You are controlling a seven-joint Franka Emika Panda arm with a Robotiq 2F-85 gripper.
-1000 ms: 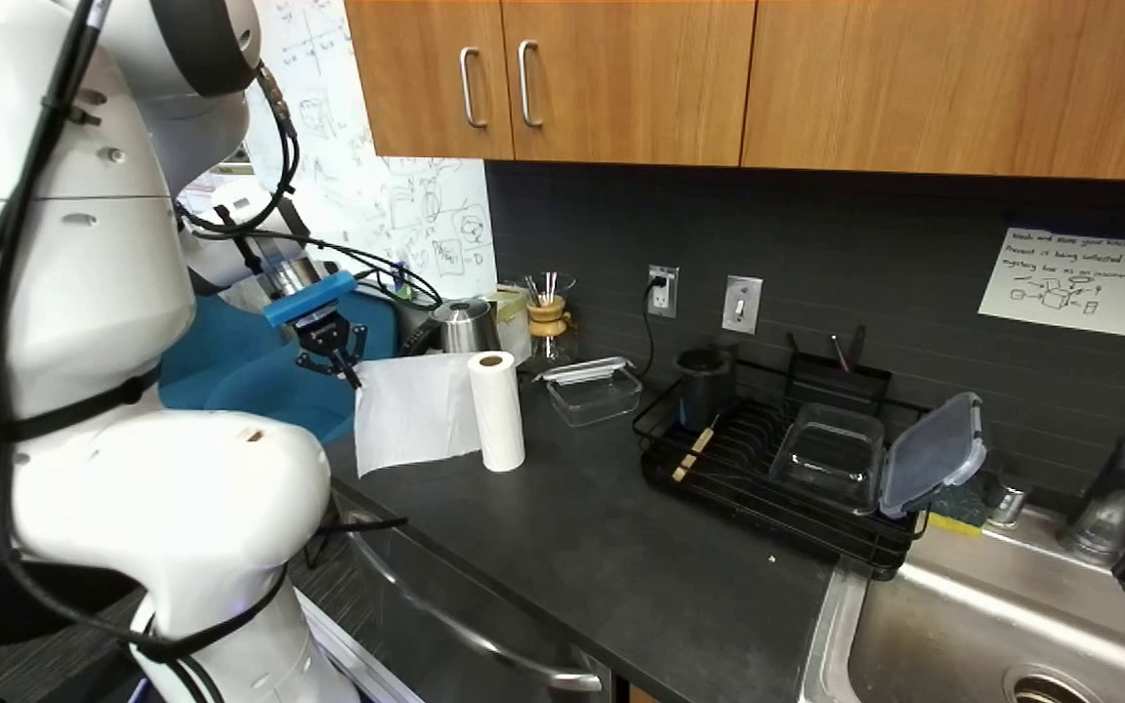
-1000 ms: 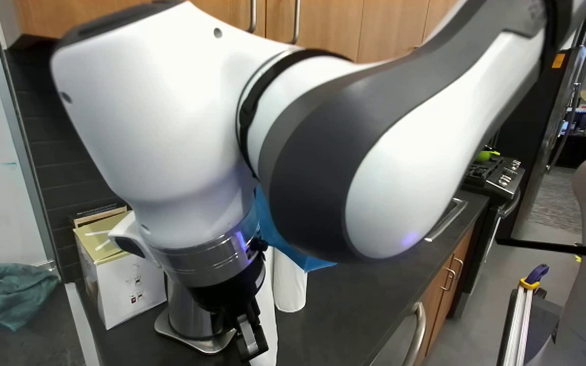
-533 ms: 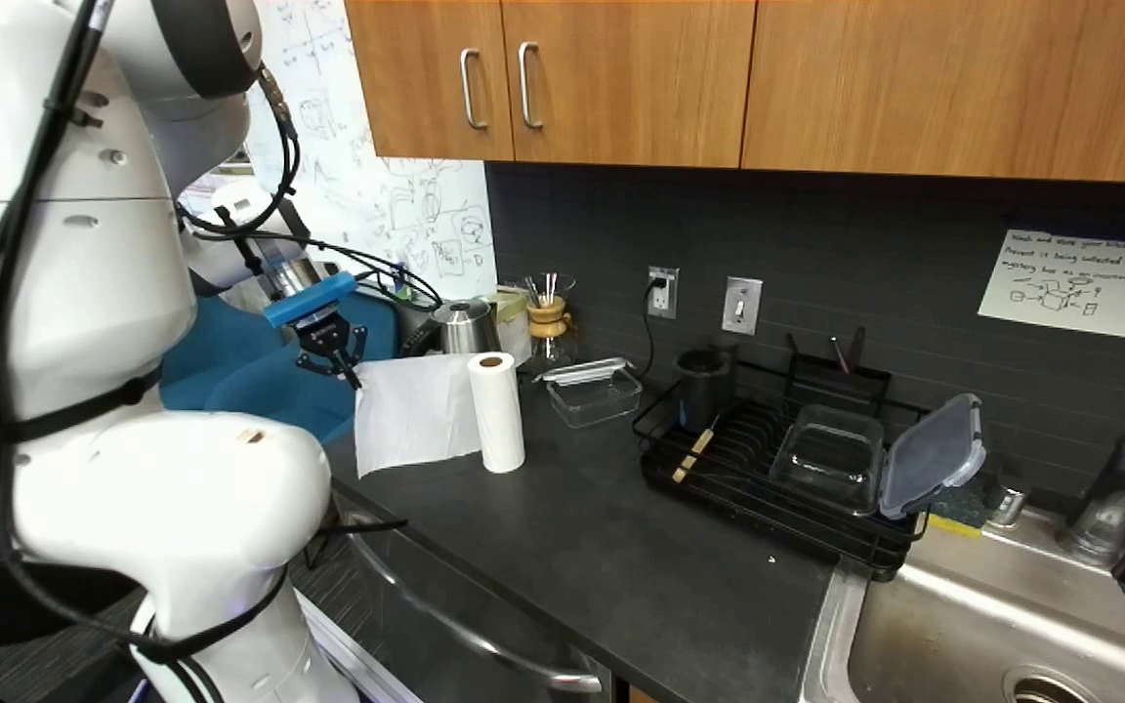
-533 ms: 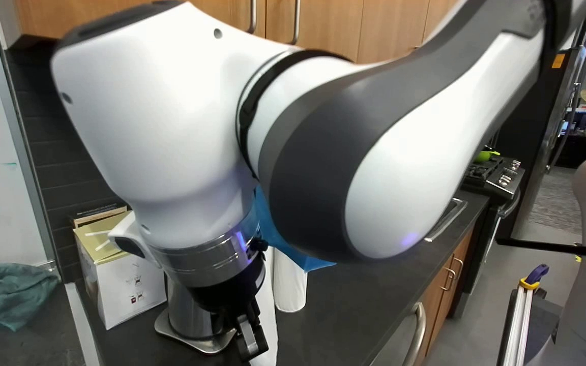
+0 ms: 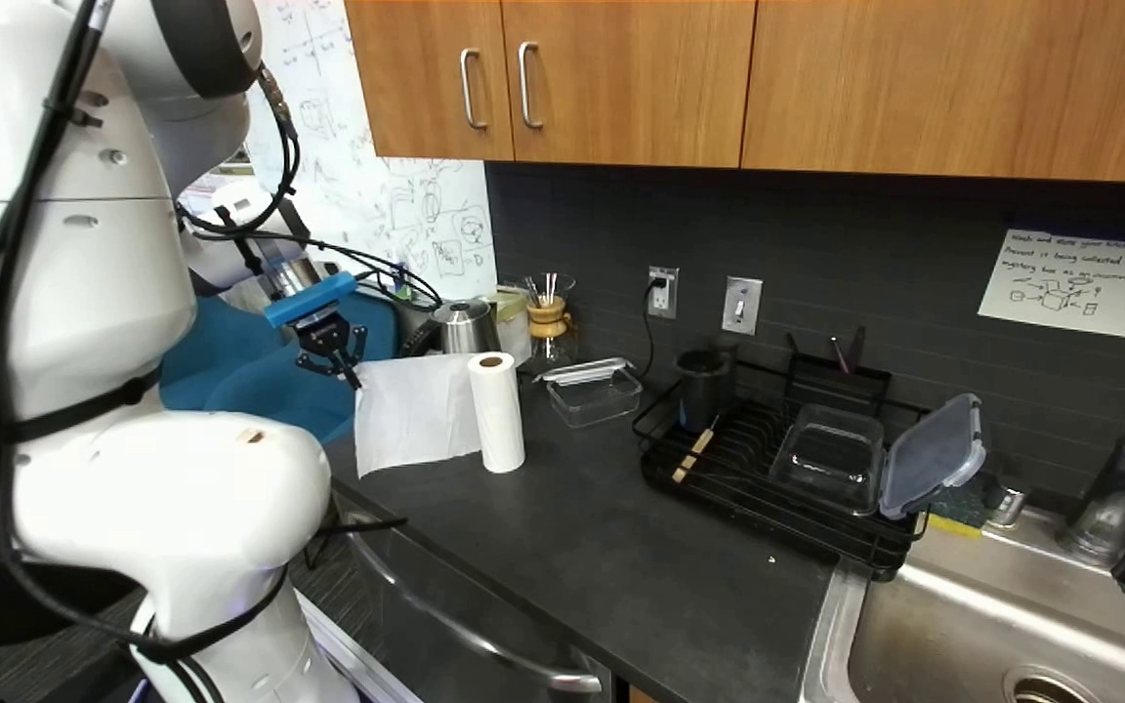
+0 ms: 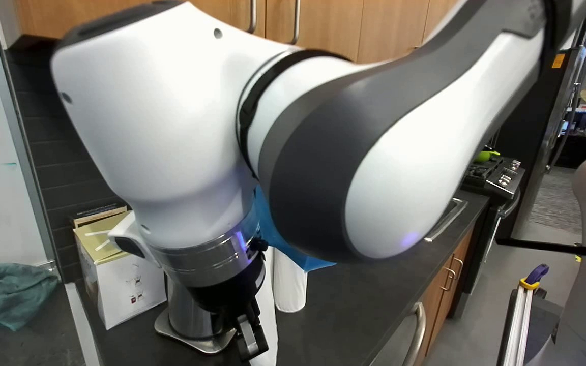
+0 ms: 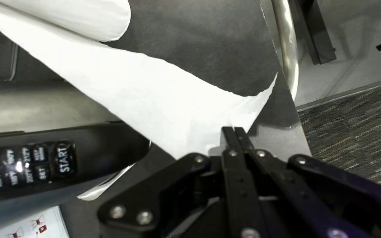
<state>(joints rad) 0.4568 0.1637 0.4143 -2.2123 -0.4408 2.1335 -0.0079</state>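
A white paper towel roll (image 5: 497,420) stands upright on the dark counter, also visible in an exterior view as the roll (image 6: 290,284). From it a loose sheet (image 5: 416,410) stretches out to my gripper (image 5: 357,381). In the wrist view my gripper (image 7: 233,129) is shut, its tips pinching the edge of the sheet (image 7: 157,96), and a small corner flares up beyond them. The roll's end (image 7: 94,16) shows at upper left. Beside the sheet is a steel kettle (image 5: 466,327), whose black handle with buttons (image 7: 45,162) lies left of my fingers. The arm covers much of the sheet in an exterior view.
A lidded glass container (image 5: 594,398) sits behind the roll. A black dish rack (image 5: 719,478) with containers stands beside the sink (image 5: 963,625). Next to the kettle is a white box (image 6: 125,284). The counter edge and an appliance handle (image 7: 288,43) lie right of the gripper.
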